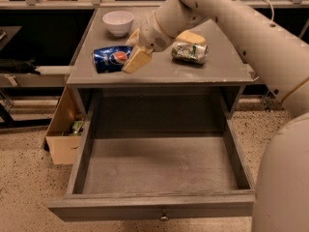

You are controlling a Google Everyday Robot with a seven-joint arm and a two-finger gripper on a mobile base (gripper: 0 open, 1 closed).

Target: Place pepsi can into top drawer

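Note:
The pepsi can (110,58) is held on its side just above the left part of the cabinet top (159,71), blue with its round logo facing up. My gripper (132,50) is at the can's right end, reaching in from the right on the white arm (217,8). The top drawer (149,206) is pulled wide open below the cabinet top, empty inside, with its small knob (164,218) on the front panel.
A white bowl (119,22) stands at the back left of the cabinet top. A green-and-white silvery can (189,52) lies on its side right of the gripper. An open cardboard box (62,137) sits on the floor left of the drawer.

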